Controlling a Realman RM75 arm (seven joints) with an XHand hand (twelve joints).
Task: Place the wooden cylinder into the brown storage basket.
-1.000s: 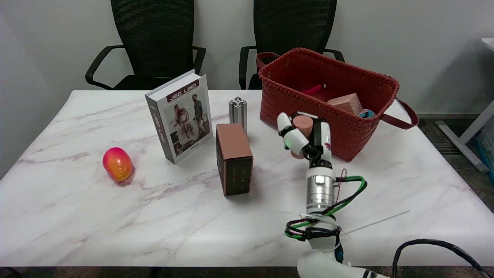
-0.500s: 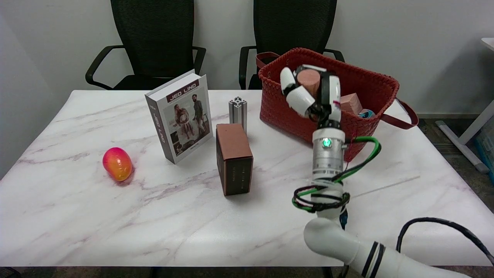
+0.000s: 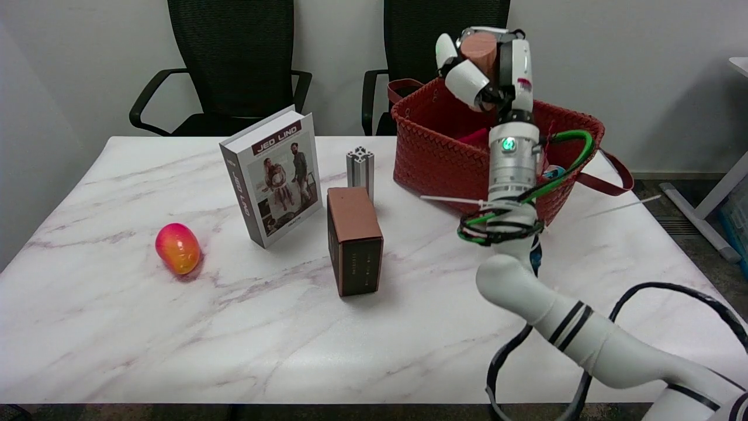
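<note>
Head view: the robot hand grips the wooden cylinder. It hangs above the brown storage basket.

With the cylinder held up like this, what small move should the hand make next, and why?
Probably lower it a little into the basket's opening before letting go. The right hand grips the wooden cylinder high above the brown storage basket, which already holds other items, so dropping it from this height could make it bounce. Whether it hangs exactly over the opening is hard to tell from this single view.

Basket contents mostly behind right arm, chairs cropped at top
</note>
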